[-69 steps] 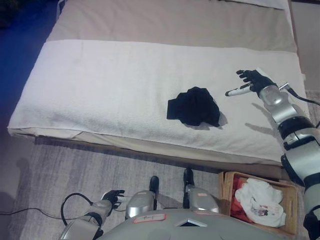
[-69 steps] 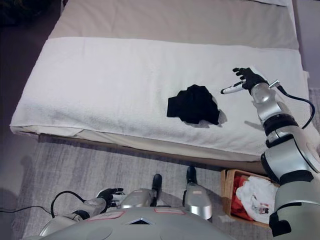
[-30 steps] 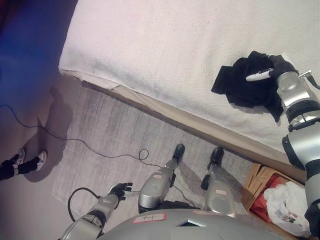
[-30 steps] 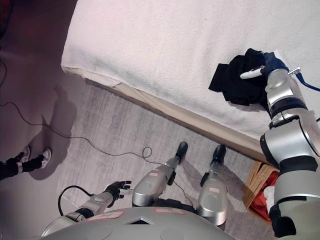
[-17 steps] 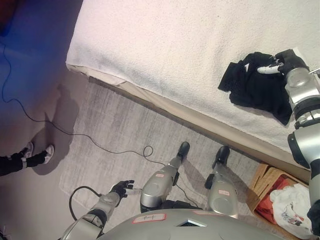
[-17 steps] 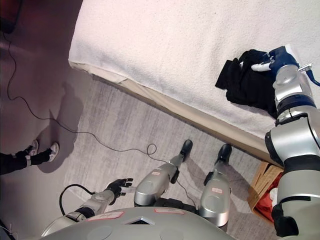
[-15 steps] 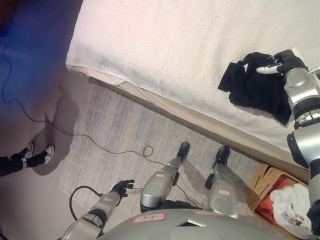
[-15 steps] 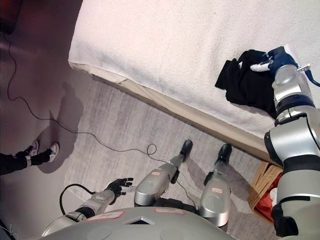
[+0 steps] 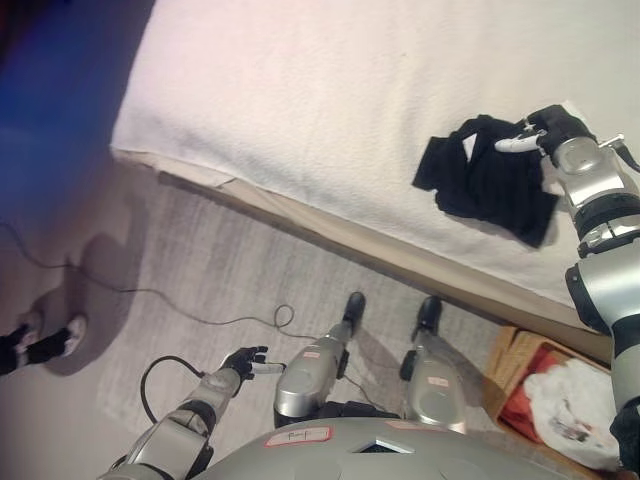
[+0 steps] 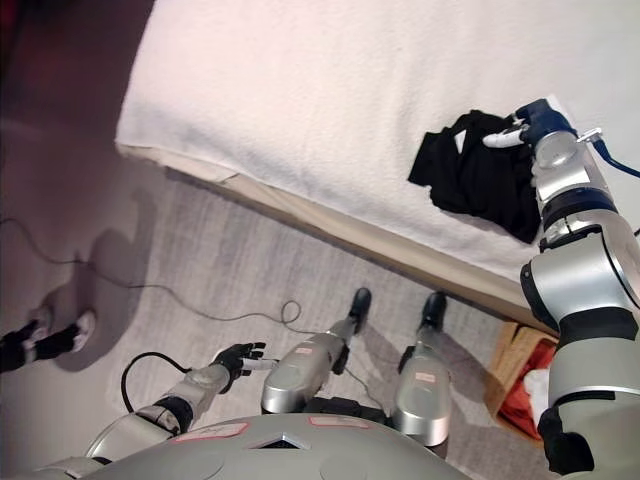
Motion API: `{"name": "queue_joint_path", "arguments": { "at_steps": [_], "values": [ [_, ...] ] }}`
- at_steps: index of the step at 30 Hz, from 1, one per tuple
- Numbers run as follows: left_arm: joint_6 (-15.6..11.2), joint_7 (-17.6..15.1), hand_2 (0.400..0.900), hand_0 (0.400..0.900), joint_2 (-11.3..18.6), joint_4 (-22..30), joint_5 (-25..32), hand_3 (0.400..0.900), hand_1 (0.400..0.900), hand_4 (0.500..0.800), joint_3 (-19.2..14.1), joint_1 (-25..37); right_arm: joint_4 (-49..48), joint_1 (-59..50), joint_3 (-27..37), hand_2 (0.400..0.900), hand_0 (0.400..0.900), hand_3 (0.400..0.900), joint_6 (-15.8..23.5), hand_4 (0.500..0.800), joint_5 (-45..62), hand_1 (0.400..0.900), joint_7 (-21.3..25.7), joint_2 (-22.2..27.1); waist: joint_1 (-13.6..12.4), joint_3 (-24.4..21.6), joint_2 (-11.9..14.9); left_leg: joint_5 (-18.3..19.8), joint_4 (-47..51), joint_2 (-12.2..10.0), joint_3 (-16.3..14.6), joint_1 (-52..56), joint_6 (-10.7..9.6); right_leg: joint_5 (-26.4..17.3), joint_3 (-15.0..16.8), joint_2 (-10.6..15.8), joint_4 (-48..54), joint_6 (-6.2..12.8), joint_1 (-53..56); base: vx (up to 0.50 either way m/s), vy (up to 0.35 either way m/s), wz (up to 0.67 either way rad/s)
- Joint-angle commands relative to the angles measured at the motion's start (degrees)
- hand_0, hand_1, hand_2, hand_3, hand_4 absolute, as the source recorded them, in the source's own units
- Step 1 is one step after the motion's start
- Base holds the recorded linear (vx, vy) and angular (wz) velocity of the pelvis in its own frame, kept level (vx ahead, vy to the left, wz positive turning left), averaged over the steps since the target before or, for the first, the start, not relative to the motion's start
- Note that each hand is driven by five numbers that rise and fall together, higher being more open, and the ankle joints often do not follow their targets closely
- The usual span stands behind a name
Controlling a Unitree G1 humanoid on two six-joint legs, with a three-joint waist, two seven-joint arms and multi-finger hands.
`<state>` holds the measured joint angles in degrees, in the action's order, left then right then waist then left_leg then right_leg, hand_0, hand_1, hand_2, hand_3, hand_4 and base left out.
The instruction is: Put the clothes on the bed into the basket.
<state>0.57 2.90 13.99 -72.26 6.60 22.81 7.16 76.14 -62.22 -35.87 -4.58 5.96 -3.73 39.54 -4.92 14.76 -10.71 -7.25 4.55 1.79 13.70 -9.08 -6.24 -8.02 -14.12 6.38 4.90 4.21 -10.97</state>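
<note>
We see a black garment lying crumpled on the white bed cover, close to the near edge of the bed and toward its right end. One corner of the cloth hangs out toward that edge. Our right hand sits at the garment's far right corner, on the cloth, with a white-tipped finger stretched toward the fabric. The other fingers are curled into the cloth.

The wicker basket stands on the floor beside the bed's near right corner, well apart from the garment. It already holds a white garment on top of something red.

Our left hand hangs low by our side above the grey rug, fingers loosely spread and holding nothing.

At the far left, a person's shoes show on the floor beyond the rug, and a thin cable trails across the rug between them and us.
</note>
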Motion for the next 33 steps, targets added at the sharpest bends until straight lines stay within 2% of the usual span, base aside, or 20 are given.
{"name": "queue_joint_path", "arguments": {
  "at_steps": [1, 2, 3, 7, 12, 20, 33],
  "values": [
    [0.9, -0.9, 0.9, 0.9, 4.5, -6.9, -0.9, 0.9, 0.9, 0.8, 1.2, -1.1, -1.2, -6.6, -4.9, 0.4, 0.4, 0.4, 2.3, 0.5, -1.2, 0.4, 1.3, 1.6, 1.4, -6.2, 6.6, 8.1, -2.0, -0.2, -5.5, 1.8, 2.3, 4.0, 6.2, 3.6, -1.3, 2.55, 1.4, 0.01, 0.045, -1.0],
    [1.0, -0.7, 0.9, 0.9, 5.4, -7.4, -0.6, 0.9, 0.9, 0.8, 0.0, -0.9, -1.0, -8.2, -6.6, 0.4, 0.4, 0.4, 2.3, 0.5, -2.5, 0.4, 0.6, 2.6, 2.4, -7.3, 8.5, 9.3, -2.2, -0.7, -7.5, 3.5, 2.9, 3.8, 8.3, 2.8, -1.1, 2.72, 1.6, 0.01, 0.032, -0.72],
    [1.0, -0.7, 0.9, 0.9, 5.4, -7.4, -0.6, 0.9, 0.9, 0.8, 0.0, -0.9, -1.0, -8.2, -6.6, 0.4, 0.4, 0.4, 2.3, 0.5, -2.5, 0.4, 0.6, 2.6, 2.2, -7.2, 8.5, 9.3, -2.1, -0.7, -7.7, 3.6, 2.9, 3.8, 8.5, 2.8, -1.1, 2.72, 1.7, 0.02, 0.041, -1.02],
    [1.2, -0.7, 0.9, 0.9, 7.4, -8.8, -0.5, 0.9, 0.9, 0.8, -2.6, -1.4, -0.7, -10.5, -8.0, 0.4, 0.4, 0.4, 2.3, 0.5, -3.2, 0.4, -0.2, 5.2, 4.2, -10.8, 12.1, 11.1, -1.7, -2.1, -12.6, 7.7, 3.3, 3.3, 12.9, 0.9, -1.3, 3.12, 2.3, 0.03, 0.022, -0.8],
    [1.4, -0.1, 0.9, 0.9, 8.7, -9.8, 0.2, 0.9, 0.9, 0.8, -5.6, -3.2, 0.4, -11.5, -8.7, 0.4, 0.4, 0.4, 2.0, 0.5, -3.9, 0.4, -1.4, 8.7, 5.7, -12.8, 13.8, 12.7, -1.6, -2.5, -18.0, 11.3, 3.9, 2.2, 16.8, -0.2, -1.1, 4.03, 2.7, 0.0, 0.026, -0.76],
    [1.5, 0.4, 0.9, 0.9, 9.7, -10.2, -1.2, 0.9, 0.9, 0.8, -6.9, -5.3, 2.8, -10.4, -7.5, 0.4, 0.4, 0.4, 1.8, 0.5, -3.8, 0.4, -2.0, 13.4, 7.5, -14.1, 14.1, 14.1, -2.2, -2.4, -22.9, 13.9, 4.6, 1.1, 20.2, -1.4, -1.4, 5.19, 2.6, -0.03, 0.02, -0.47],
    [1.5, 0.7, 0.9, 0.9, 10.8, -8.9, -2.1, 0.9, 0.9, 0.8, -7.3, -5.2, 5.1, -8.6, -5.9, 0.4, 0.4, 0.4, 1.2, 0.5, -4.2, 0.4, -2.6, 21.5, 11.5, -14.7, 12.2, 17.4, -5.2, -1.5, -29.5, 16.5, 6.5, -1.1, 25.7, -3.4, -1.6, 6.9, 1.8, -0.02, 0.015, -0.37]
  ]
}}
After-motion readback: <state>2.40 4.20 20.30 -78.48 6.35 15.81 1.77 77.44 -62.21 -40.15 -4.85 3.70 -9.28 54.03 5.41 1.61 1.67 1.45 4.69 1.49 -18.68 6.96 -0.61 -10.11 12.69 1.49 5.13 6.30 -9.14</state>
